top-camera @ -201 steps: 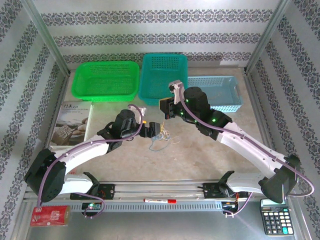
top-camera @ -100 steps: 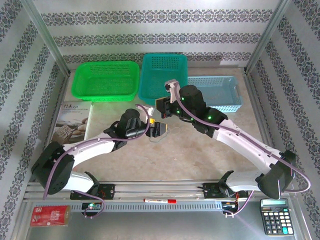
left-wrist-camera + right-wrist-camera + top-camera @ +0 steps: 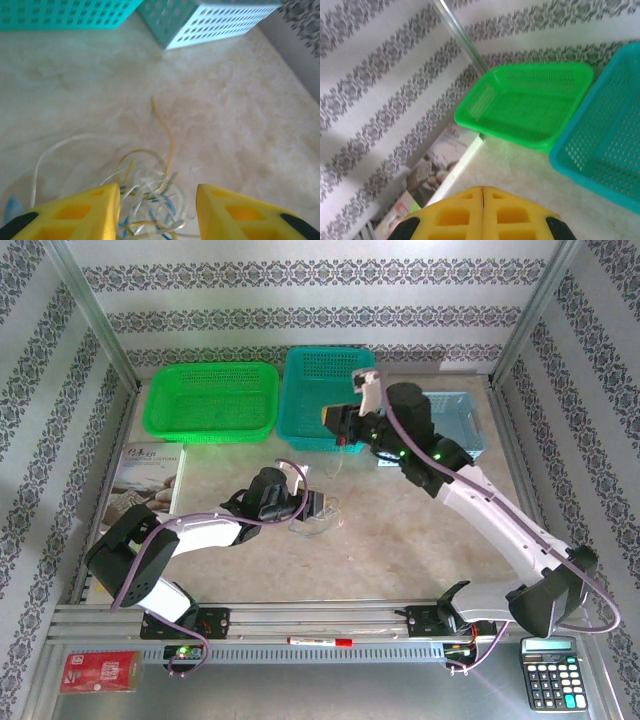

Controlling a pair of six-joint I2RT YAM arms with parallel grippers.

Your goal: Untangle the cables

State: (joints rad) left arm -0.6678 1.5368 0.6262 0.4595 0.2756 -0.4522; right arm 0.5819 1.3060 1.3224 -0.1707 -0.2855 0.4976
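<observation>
1. Three baskets line the far edge of the surface point(image 3: 400, 560): a green basket point(image 3: 210, 400) on the left, a teal basket point(image 3: 318, 380) in the middle and a light blue basket point(image 3: 462, 425) on the right. The green one's perforated floor is in plain sight; the right arm point(image 3: 490, 515) covers parts of the other two.
2. A book point(image 3: 140, 485) lies flat on the left, just in front of the green basket. Its cover carries a picture and some writing, too small to read.
3. On the near rail lie a red packet point(image 3: 100, 672), a marker point(image 3: 320, 641) and a calculator point(image 3: 550, 672). Their print is not legible.
4. The cables point(image 3: 145, 195) lie in a loose curly tangle of cream, yellow and blue on the surface near its middle, in front of the teal basket.
5. The left arm point(image 3: 190, 535) stretches low across the surface. The left fingers point(image 3: 90, 210) stand apart on either side of the tangle, not pressing it.
6. The right arm reaches up and forward, its wrist above the teal basket's near rim. The right fingers point(image 3: 460, 210) are pressed together; whether a thin wire is pinched in the seam, I cannot tell.
</observation>
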